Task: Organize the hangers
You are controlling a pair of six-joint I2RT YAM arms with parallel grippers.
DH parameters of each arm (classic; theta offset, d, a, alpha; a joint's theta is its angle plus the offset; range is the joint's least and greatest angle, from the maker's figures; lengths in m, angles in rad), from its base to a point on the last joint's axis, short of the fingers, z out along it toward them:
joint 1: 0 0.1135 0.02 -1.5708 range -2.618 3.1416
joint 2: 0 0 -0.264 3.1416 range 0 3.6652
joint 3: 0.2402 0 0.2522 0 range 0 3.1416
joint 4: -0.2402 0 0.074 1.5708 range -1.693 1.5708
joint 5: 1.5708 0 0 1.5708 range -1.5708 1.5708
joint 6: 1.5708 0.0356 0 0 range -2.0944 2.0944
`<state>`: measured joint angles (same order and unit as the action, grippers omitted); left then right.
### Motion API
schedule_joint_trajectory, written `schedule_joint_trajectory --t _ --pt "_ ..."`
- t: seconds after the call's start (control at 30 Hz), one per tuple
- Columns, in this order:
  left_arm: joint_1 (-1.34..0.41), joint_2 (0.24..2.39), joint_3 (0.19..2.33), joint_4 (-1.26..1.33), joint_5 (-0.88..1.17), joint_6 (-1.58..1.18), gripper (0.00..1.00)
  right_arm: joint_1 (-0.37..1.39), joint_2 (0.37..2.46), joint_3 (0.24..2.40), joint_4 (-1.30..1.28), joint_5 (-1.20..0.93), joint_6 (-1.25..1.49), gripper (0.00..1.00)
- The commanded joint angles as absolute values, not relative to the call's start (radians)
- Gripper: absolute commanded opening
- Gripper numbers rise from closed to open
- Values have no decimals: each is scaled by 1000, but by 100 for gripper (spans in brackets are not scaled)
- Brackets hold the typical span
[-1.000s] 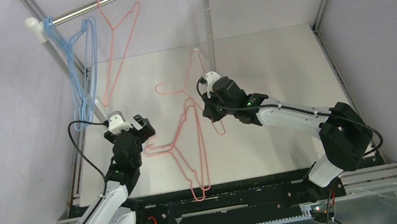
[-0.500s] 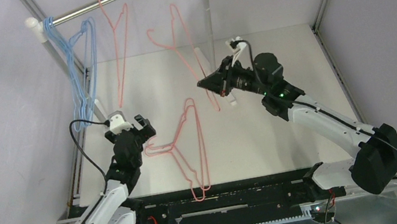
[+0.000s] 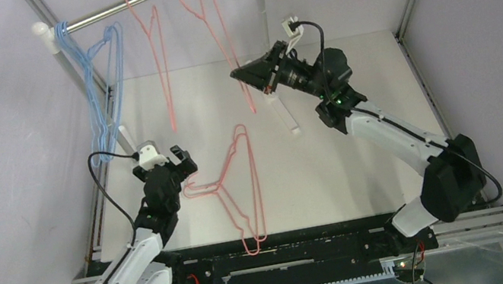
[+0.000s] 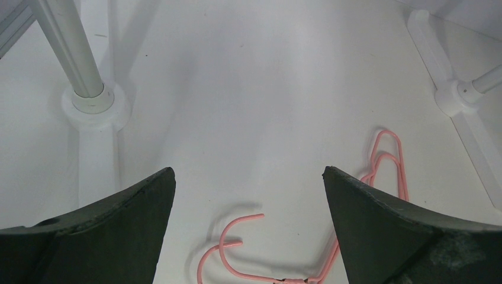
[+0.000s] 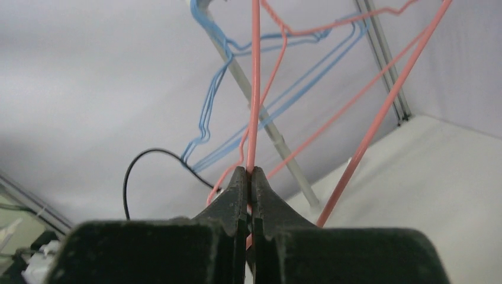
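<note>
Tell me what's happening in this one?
The right claw is shut on a pink hanger, holding it up by the rail; whether its hook is on yet is unclear. Blue hangers and a second pink hanger hang there already. The left claw is open above more pink hangers lying on the table.

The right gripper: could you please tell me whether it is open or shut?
Shut on the pink hanger: in the right wrist view the right gripper pinches its wire, no gap between the fingers.
</note>
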<state>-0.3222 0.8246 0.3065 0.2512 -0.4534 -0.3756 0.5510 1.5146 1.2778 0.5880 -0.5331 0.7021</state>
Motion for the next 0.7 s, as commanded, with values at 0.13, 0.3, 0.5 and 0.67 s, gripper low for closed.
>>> schedule_joint_trajectory --t 0.13,0.3,0.5,0.67 --pt "-316 819 304 283 -453 -380 100 581 1722 1522 669 -492 762 0" --pt "-316 818 302 284 -449 -380 99 597 1848 1634 640 -487 782 0" --pt "-316 825 303 285 -448 -381 99 607 1914 1673 585 -473 762 2" --pt "-315 825 305 285 -444 -380 100 602 1893 1624 566 -454 741 19"
